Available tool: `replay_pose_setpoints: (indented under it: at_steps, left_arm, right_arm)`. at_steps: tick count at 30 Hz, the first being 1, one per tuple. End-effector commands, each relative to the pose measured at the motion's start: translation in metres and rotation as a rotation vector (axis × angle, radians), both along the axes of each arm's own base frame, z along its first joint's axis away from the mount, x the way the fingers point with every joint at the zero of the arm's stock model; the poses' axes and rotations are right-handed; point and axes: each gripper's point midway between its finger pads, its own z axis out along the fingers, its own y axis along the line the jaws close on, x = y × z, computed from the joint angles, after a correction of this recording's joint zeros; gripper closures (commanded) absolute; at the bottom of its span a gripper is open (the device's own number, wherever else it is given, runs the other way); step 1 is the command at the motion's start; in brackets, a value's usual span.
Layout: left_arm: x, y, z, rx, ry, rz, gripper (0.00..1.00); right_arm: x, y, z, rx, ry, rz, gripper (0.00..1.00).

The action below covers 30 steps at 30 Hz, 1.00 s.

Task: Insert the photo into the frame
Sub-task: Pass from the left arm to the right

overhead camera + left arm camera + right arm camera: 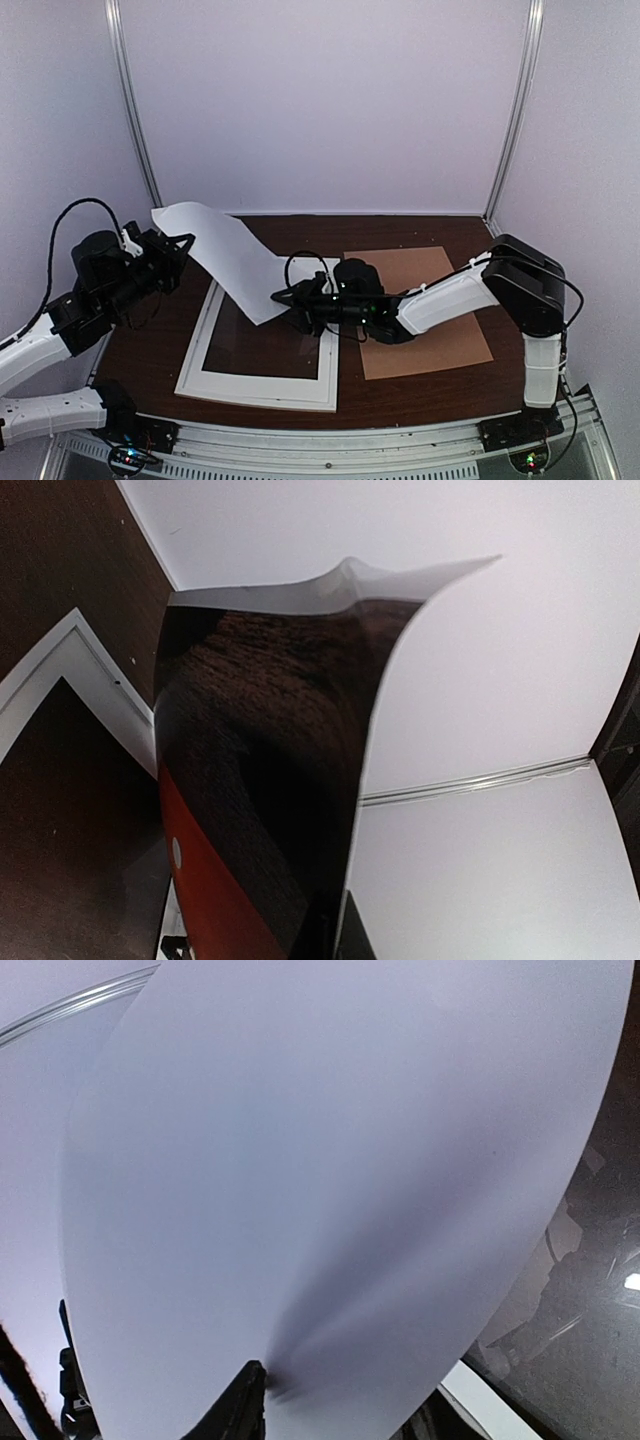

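Observation:
The photo (pixel 225 255) hangs curved above the table, its white back up in the top view. My left gripper (pixel 185 243) is shut on its left edge. The left wrist view shows the printed side (pixel 260 760), dark with a red band and a small white sun, rising from my left gripper (pixel 335 950). My right gripper (pixel 295 305) is at the photo's low right end, over the white frame (pixel 258 385) lying flat on the table. In the right wrist view the white back (pixel 330 1160) fills the picture. One fingertip (pixel 250 1385) presses it, the other is behind the sheet, jaws apart.
A brown backing board (pixel 430 330) lies flat to the right of the frame, under the right forearm. White walls with metal posts (pixel 135 110) close in the back and sides. The frame's edge (pixel 70 670) shows at the left of the left wrist view.

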Motion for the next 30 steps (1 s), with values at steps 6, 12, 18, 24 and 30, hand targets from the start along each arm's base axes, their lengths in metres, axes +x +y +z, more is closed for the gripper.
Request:
replay_pose_setpoints:
  at_steps: [6, 12, 18, 24, 30]
  left_arm:
    - [-0.004, 0.003, -0.016, 0.013, 0.031, -0.004, 1.0]
    - [-0.011, 0.006, -0.041, 0.063, 0.091, -0.012, 1.0]
    - [-0.018, 0.011, -0.056, 0.126, 0.119, -0.022, 0.96]
    - [-0.031, 0.015, -0.069, 0.206, 0.154, -0.06, 0.57]
    - [-0.048, 0.026, -0.086, 0.333, 0.222, -0.09, 0.22]
  right_arm:
    - [0.035, -0.019, 0.022, -0.031, -0.082, -0.09, 0.72]
    - [0.051, -0.032, 0.022, -0.062, -0.094, -0.109, 0.93]
    - [0.059, -0.041, 0.023, -0.107, -0.106, -0.101, 1.0]
    - [0.066, -0.059, 0.029, -0.2, -0.144, -0.067, 1.0]
    - [0.072, -0.085, 0.022, -0.305, -0.153, 0.03, 1.0]
